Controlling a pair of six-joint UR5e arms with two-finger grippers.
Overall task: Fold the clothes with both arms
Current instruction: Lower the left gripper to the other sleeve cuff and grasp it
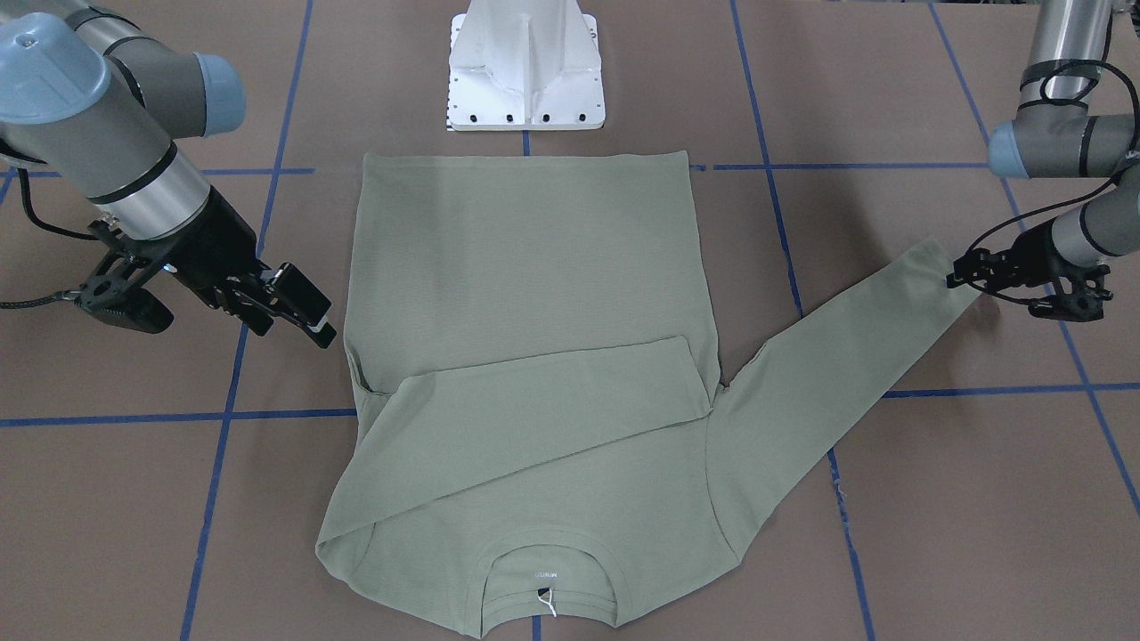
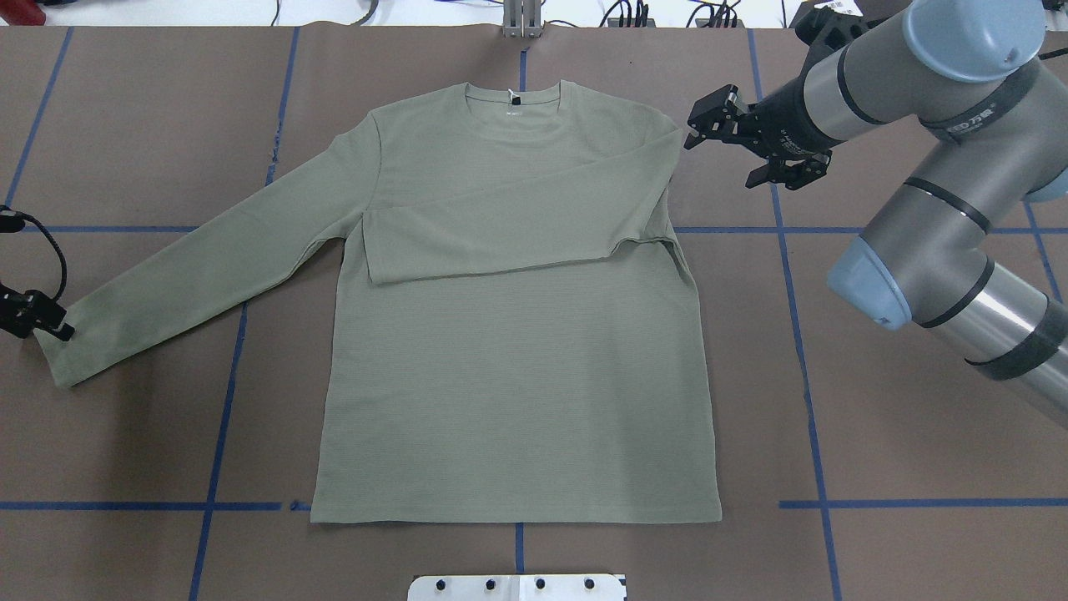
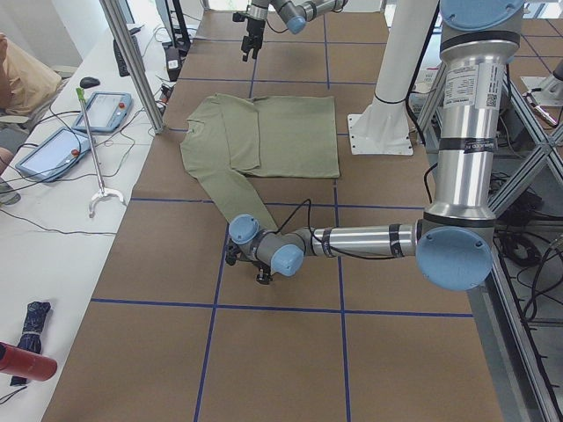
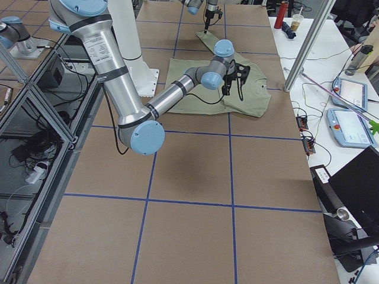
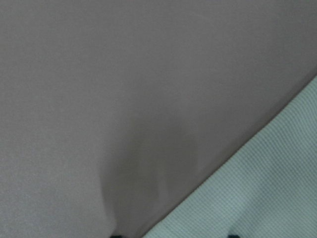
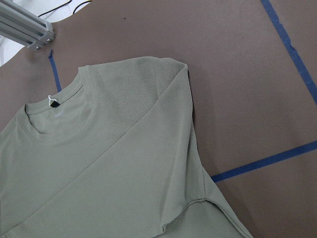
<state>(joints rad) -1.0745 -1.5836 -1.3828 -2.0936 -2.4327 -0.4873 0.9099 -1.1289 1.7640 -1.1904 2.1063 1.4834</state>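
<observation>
The sage-green long-sleeved shirt lies flat on the brown table, neckline away from the robot. Its right sleeve is folded across the chest. Its left sleeve stretches out straight to the side. My left gripper is down at the table at that sleeve's cuff. In the left wrist view the knit fabric fills the lower right and two fingertips show apart at the bottom edge. My right gripper hangs open and empty just beside the shirt's right shoulder.
The white pedestal base stands at the shirt's hem side. Blue tape lines cross the table. An aluminium post stands past the collar. A side bench with tablets and a grabber tool runs along the far edge.
</observation>
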